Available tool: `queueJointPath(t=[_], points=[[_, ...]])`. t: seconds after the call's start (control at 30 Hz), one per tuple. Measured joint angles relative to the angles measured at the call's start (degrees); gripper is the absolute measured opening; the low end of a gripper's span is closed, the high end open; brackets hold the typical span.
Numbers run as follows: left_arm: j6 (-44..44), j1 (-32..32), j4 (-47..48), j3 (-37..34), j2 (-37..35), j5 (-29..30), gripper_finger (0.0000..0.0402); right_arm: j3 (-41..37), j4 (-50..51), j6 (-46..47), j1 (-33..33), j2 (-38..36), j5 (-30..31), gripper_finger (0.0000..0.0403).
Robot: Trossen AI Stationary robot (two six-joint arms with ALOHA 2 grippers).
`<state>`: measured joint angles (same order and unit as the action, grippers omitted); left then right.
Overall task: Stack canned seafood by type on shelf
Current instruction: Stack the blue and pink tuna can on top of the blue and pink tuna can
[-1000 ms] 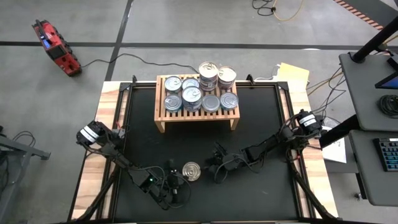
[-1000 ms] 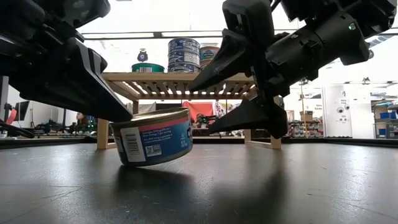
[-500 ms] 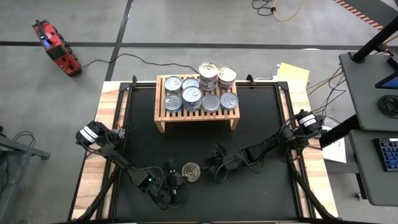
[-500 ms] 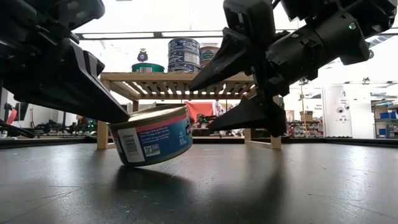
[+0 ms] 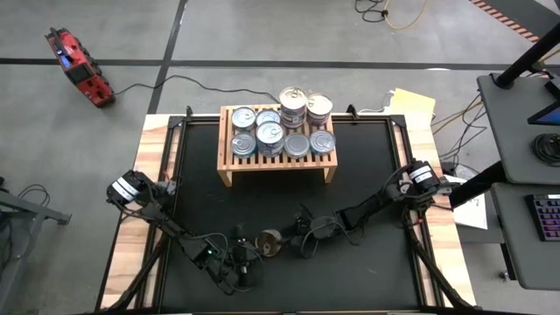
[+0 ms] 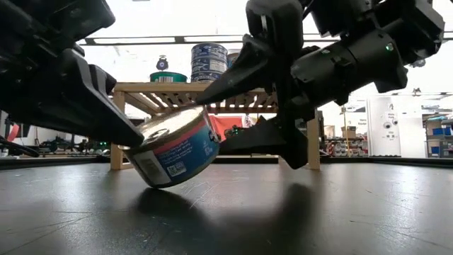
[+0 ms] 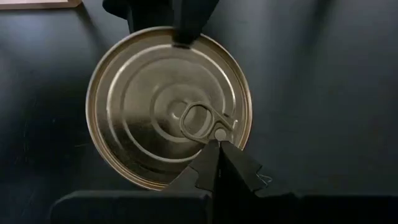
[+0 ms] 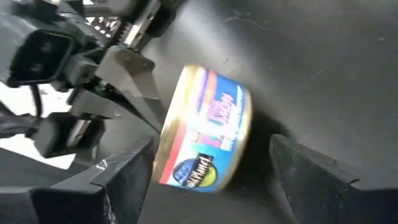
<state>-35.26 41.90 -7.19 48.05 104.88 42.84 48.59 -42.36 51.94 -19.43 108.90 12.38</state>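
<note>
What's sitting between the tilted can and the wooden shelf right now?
Nothing: in the high view only bare black mat lies between the tilted can and the shelf.

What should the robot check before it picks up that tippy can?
1. Can flat on the table: not ok, it is tilted.
2. Right gripper open around the can: ok.
3. Left gripper shut, touching the lid: ok.
4. Can already lifted: not ok, one edge rests on the table.
5. Free spot on the shelf: cannot tell.
</note>
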Motion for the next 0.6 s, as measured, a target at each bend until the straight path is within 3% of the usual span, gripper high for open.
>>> queueJointPath(t=[0.2, 0.43, 0.6], points=[[0.0, 0.2, -0.1, -0.1, 0.1, -0.3, 0.0000, 1.8, 1.6, 1.4, 0.1, 0.9, -2.3, 0.0321], [0.2, 0.2, -0.4, -0.1, 0.1, -0.3, 0.0000, 7.7, 2.0, -3.3, 0.2, 5.6, -7.1, 0.0331], [0.2, 0.2, -0.8, -0.1, 0.1, -0.1, 0.0000, 12.4, 9.4, -6.8, 0.3, 7.1, -8.2, 0.0320]])
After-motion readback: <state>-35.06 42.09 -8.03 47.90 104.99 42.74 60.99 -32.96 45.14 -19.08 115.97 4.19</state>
